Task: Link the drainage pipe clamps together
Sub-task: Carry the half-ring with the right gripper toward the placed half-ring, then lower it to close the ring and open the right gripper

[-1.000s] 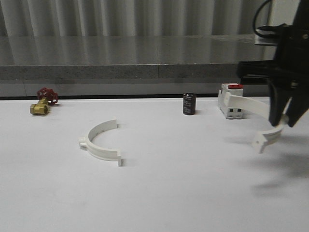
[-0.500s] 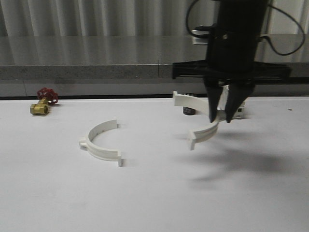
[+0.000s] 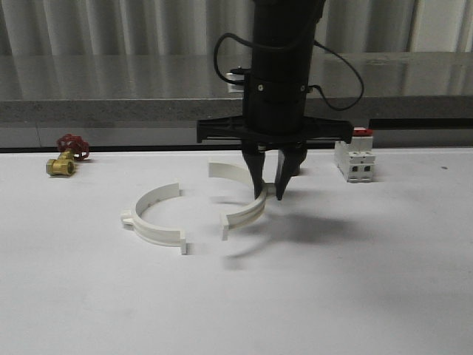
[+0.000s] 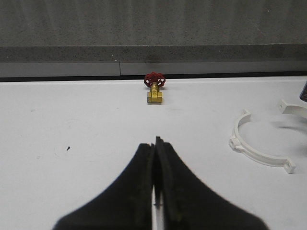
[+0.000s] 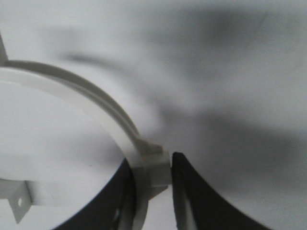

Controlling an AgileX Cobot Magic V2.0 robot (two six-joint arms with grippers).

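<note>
One white half-ring drainage pipe clamp (image 3: pixel 153 221) lies flat on the white table, left of centre, its open side facing right; in the left wrist view this clamp (image 4: pixel 259 150) is off to one side. The other clamp (image 3: pixel 244 208) hangs just above the table right beside it, open side facing left. My right gripper (image 3: pixel 268 192) points straight down and is shut on its curved band near the side lug. The right wrist view has the fingers (image 5: pixel 152 166) pinching that band (image 5: pixel 103 103). My left gripper (image 4: pixel 157 143) is shut with nothing in it, high above the table.
A brass valve with a red handle (image 3: pixel 65 155) sits at the far left near the back edge. A white boxy switch with a red top (image 3: pixel 355 157) stands at the back right. A grey ledge runs behind the table.
My right arm has carried the held clamp leftward from the right side to the table's middle, next to the lying clamp. The lying clamp has not moved.
</note>
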